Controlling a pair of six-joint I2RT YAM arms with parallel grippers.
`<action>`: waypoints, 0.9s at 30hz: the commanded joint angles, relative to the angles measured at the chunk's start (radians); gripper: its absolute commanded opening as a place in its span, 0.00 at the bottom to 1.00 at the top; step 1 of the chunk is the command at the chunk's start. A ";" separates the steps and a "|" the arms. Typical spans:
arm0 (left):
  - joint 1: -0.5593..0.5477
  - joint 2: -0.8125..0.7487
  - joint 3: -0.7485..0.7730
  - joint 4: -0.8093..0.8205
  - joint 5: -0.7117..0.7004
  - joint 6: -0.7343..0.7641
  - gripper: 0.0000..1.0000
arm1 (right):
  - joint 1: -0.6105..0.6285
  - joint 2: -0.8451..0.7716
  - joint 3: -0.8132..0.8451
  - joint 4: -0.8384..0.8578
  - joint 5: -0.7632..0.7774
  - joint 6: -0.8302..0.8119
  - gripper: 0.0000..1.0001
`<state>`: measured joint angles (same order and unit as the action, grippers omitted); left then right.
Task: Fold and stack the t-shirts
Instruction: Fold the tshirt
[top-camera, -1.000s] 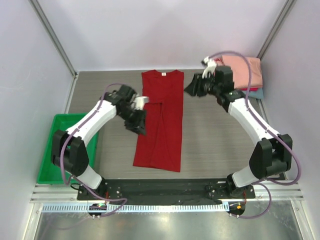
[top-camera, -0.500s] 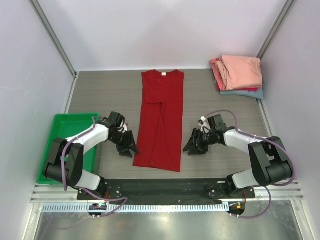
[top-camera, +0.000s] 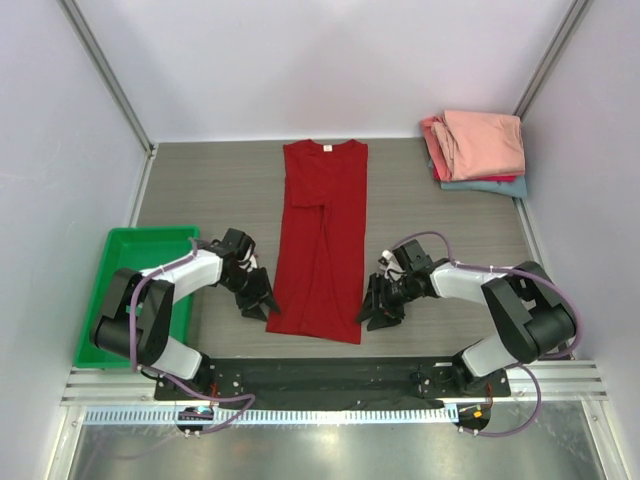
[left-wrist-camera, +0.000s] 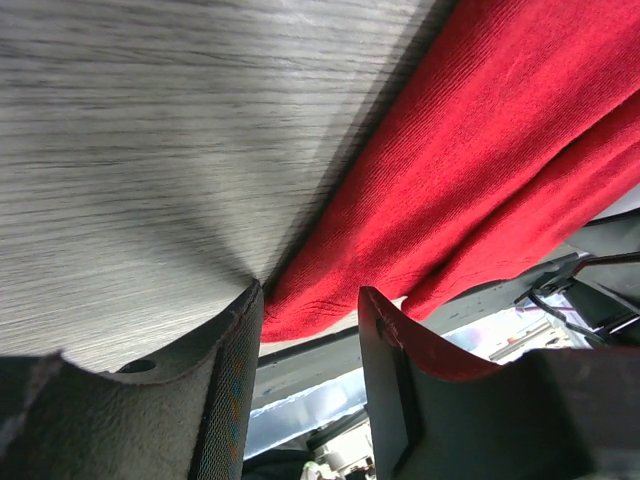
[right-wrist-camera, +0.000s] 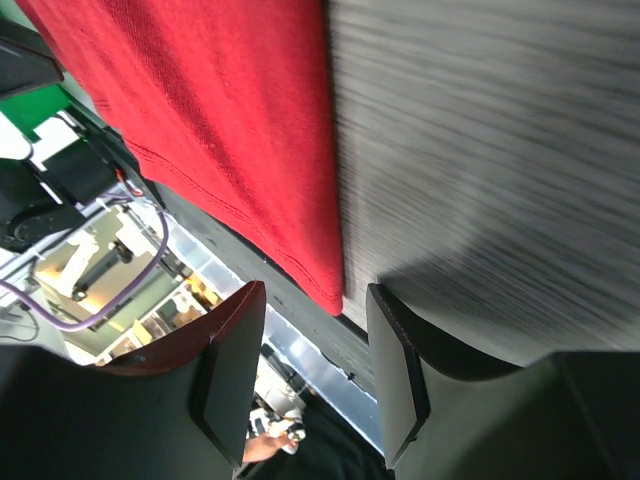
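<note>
A deep red t-shirt (top-camera: 322, 240), folded into a long narrow strip, lies flat mid-table with its white neck label (top-camera: 325, 147) at the far end. Low on the table, my left gripper (top-camera: 262, 304) is at the shirt's near left hem corner. In the left wrist view this gripper (left-wrist-camera: 310, 335) is open, and the red hem corner (left-wrist-camera: 300, 312) sits just beyond its fingertips. My right gripper (top-camera: 369, 312) is at the near right hem corner. It is open (right-wrist-camera: 315, 335), with the shirt's corner (right-wrist-camera: 325, 285) just ahead of the gap. Neither holds cloth.
A stack of folded t-shirts (top-camera: 482, 145), salmon-pink on top and teal (top-camera: 490, 186) underneath, sits at the back right corner. A green plastic tray (top-camera: 115, 300) stands at the left edge. The table's black front rail (top-camera: 330, 370) runs just in front of the shirt's hem.
The right arm dropped from beside the shirt's upper half to its near hem, the left from beside its middle. In the last half second the right gripper slid left to the corner; the left barely moved.
</note>
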<state>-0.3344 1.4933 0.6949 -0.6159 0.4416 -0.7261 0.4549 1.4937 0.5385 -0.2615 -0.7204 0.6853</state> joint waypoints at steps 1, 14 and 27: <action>-0.009 0.018 -0.018 0.028 -0.057 0.010 0.45 | 0.047 0.043 0.018 -0.065 0.148 -0.007 0.52; -0.018 0.004 -0.034 0.008 -0.063 0.025 0.39 | 0.114 0.134 0.038 -0.180 0.288 0.011 0.50; -0.040 0.022 -0.017 0.016 -0.043 0.042 0.01 | 0.148 0.122 0.044 -0.128 0.237 0.005 0.01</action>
<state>-0.3668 1.5047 0.6838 -0.6174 0.4271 -0.7052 0.5907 1.5925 0.6167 -0.3698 -0.6456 0.7311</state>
